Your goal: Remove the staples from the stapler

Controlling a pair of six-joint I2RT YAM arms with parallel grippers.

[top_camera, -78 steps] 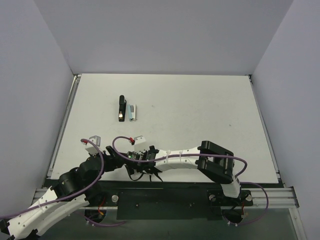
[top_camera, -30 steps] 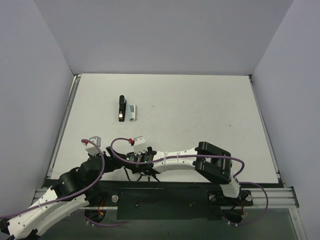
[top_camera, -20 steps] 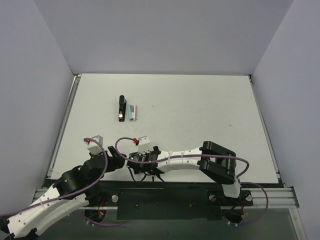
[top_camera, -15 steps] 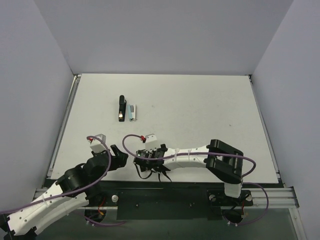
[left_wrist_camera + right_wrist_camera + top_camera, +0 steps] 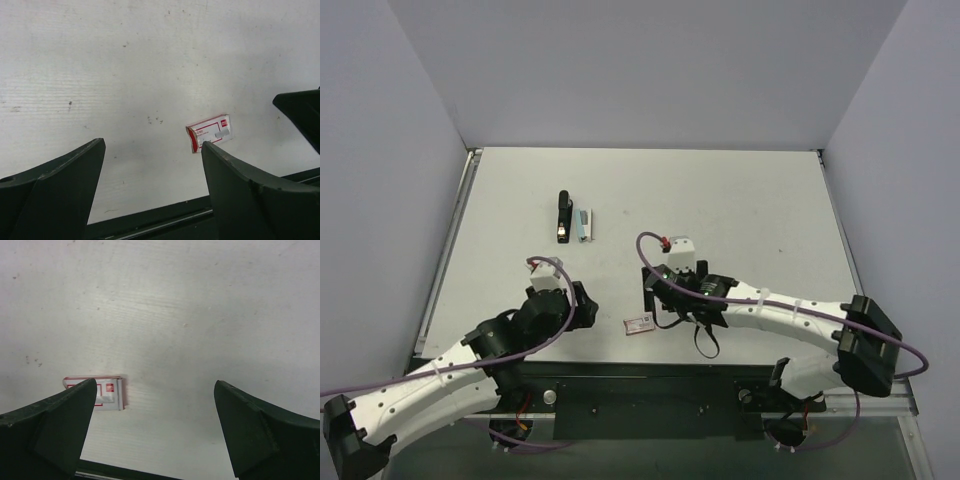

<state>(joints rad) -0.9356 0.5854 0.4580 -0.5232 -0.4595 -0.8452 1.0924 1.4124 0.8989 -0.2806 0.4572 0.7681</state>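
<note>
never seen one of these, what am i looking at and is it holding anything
Two white robot arms sit at the near edge of a white table. The wide picture looks down from above; the other two come from wrist cameras, the dark shapes being fingers. On the table lie a slim black stapler, a small pale blue-grey piece beside it, and a small red-and-white packet. The left gripper and right gripper are both open, holding nothing.

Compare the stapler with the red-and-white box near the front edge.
The stapler is black, long and slim; the red-and-white box is short and flat. The stapler lies far up the table, lengthwise; the box lies crosswise at the front, between the left gripper and right gripper. Both lie ungripped.
</note>
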